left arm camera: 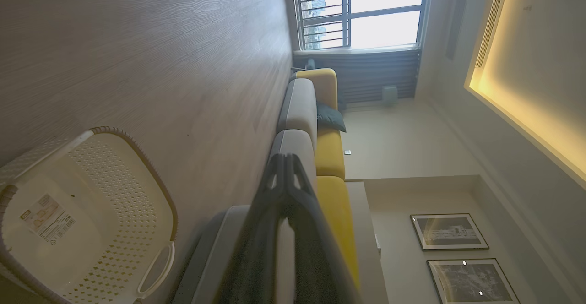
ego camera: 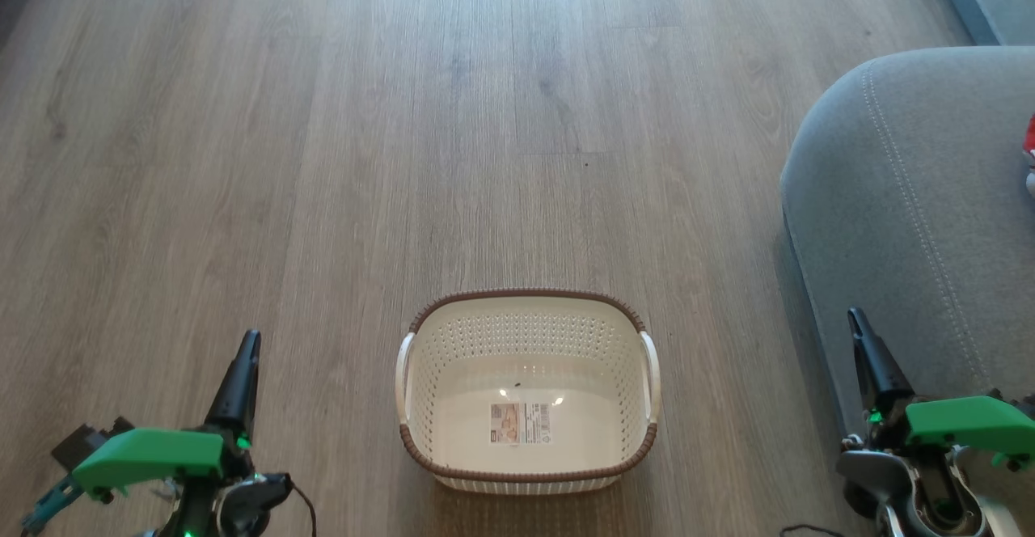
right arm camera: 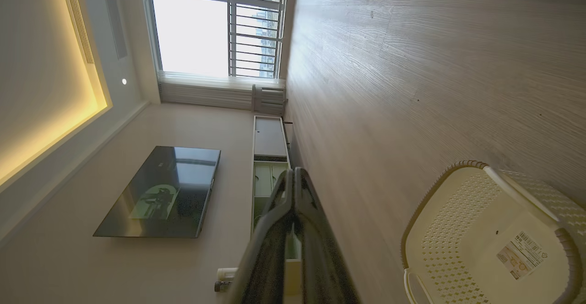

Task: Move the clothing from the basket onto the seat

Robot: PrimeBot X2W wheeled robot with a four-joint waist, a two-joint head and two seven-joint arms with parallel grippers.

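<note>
The cream basket (ego camera: 527, 391) with its brown rim stands on the wood floor straight ahead, holding nothing but the paper label on its bottom; it also shows as the basket (left arm camera: 78, 221) and the basket (right arm camera: 494, 235) in the wrist views. A sliver of red and white clothing (ego camera: 1029, 153) lies on the grey seat (ego camera: 906, 213) at the right edge. My left gripper (ego camera: 251, 341) hangs shut to the basket's left, empty. My right gripper (ego camera: 855, 320) is shut and empty in front of the seat's rounded edge. The fingertips meet in both wrist views, left gripper (left arm camera: 284, 157) and right gripper (right arm camera: 295, 172).
Bare wood floor (ego camera: 323, 157) stretches ahead and to the left. The seat (left arm camera: 297, 111) runs along a wall with yellow cushions toward a window. A television (right arm camera: 160, 194) and a low cabinet (right arm camera: 270, 157) stand on the opposite side.
</note>
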